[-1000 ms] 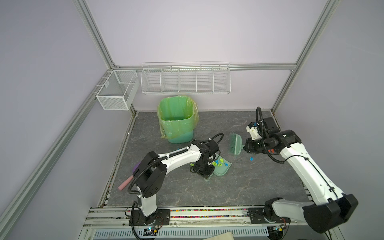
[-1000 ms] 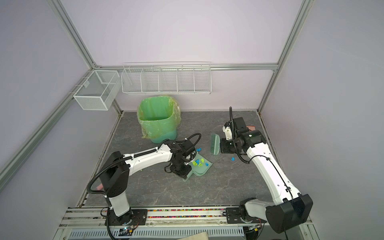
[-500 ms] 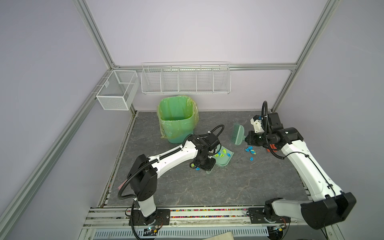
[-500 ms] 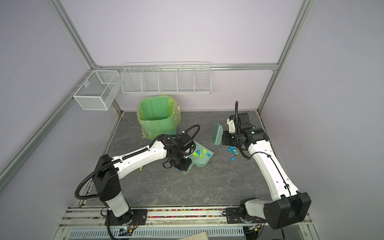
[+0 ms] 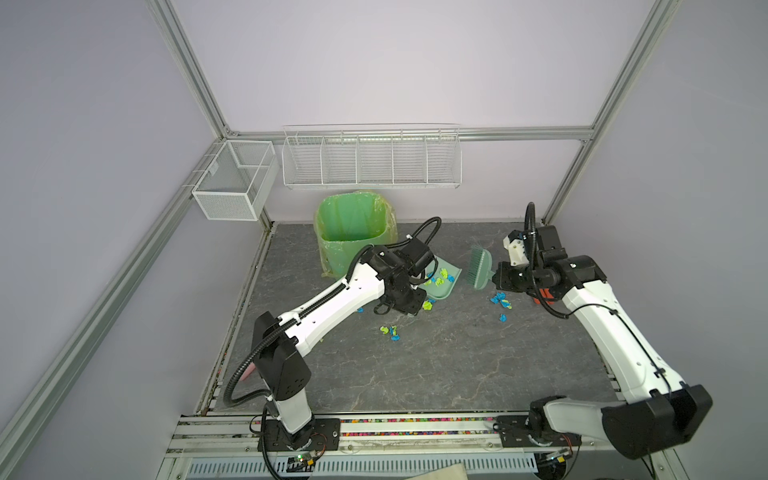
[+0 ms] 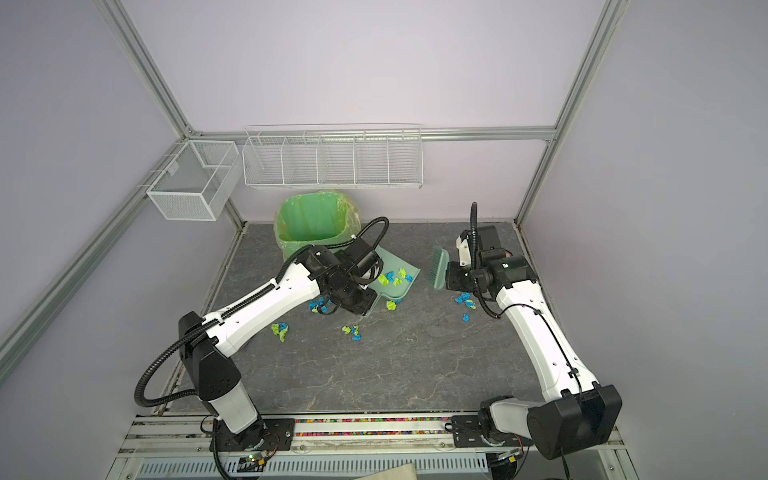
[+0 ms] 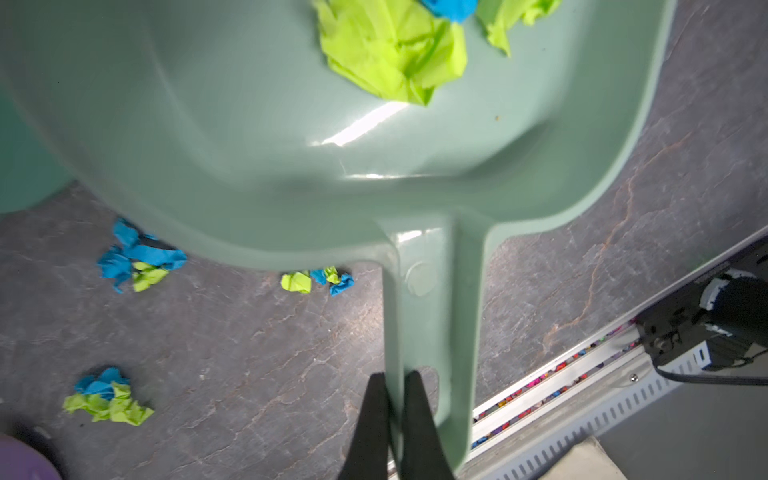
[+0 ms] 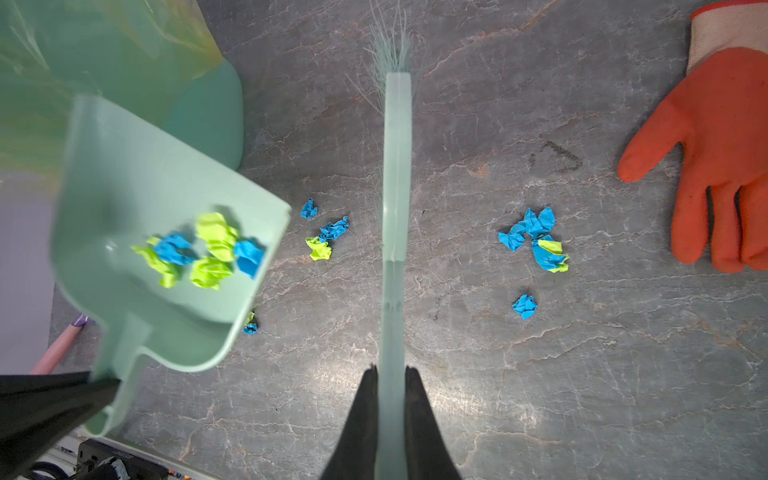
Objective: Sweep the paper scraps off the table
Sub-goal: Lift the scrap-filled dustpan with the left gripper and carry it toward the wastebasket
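My left gripper (image 7: 394, 376) is shut on the handle of a pale green dustpan (image 7: 249, 124), which hangs tilted above the table (image 5: 457, 374) beside the bin. Several blue and lime paper scraps (image 8: 208, 249) lie in the pan (image 5: 442, 286). My right gripper (image 8: 391, 369) is shut on the handle of a green brush (image 8: 397, 166), held off the surface just right of the pan (image 6: 392, 259). More paper scraps (image 5: 500, 300) lie below the brush (image 5: 480, 268), others (image 6: 352, 331) sit mid-table, and more (image 6: 280, 330) lie by my left arm.
A green lined bin (image 5: 353, 224) stands at the back, left of the pan. An orange glove (image 8: 723, 158) lies on the table by my right wrist. A pink stick (image 5: 248, 374) lies at the left edge. Wire baskets (image 5: 370, 158) hang on the back wall.
My left arm has carried the dustpan with its scraps up and back toward the bin. The right gripper has drawn the brush back and to the right, leaving scraps behind.
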